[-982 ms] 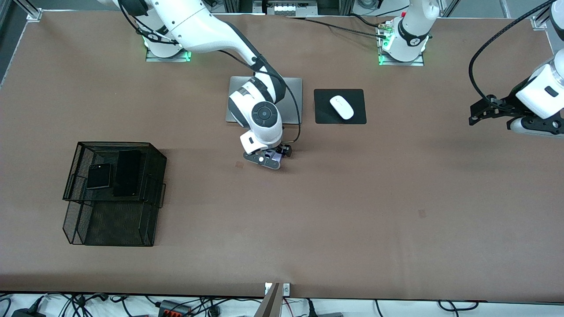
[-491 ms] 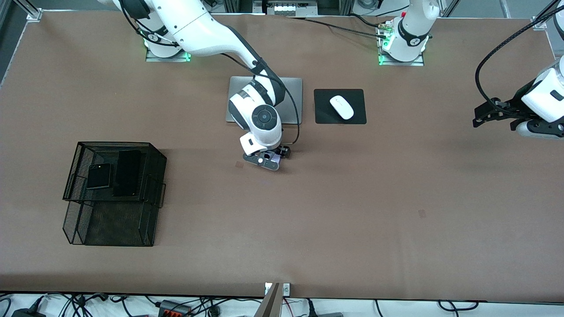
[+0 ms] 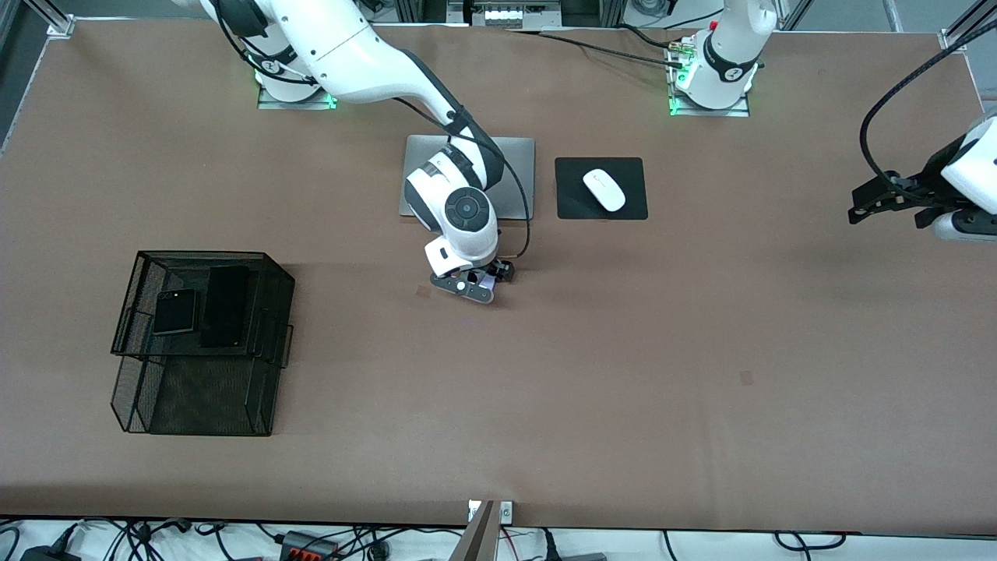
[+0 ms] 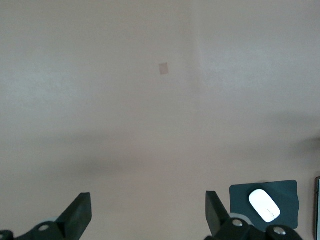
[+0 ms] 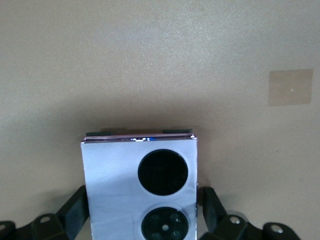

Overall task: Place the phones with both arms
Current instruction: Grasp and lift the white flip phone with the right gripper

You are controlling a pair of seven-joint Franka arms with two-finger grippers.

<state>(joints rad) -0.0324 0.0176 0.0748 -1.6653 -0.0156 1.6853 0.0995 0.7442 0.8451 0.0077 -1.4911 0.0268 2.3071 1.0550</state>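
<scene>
- The slab phone and the square flip phone lie side by side in the wire basket.
- The mouse sits on its pad, beside the laptop.
- The last flip phone lies between the right gripper's fingers.

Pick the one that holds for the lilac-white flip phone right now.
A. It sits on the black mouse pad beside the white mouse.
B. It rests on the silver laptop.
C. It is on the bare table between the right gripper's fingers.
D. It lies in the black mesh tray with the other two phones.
C: the lilac-white flip phone lies on the table with the right gripper straddling it, one finger at each side.
</scene>
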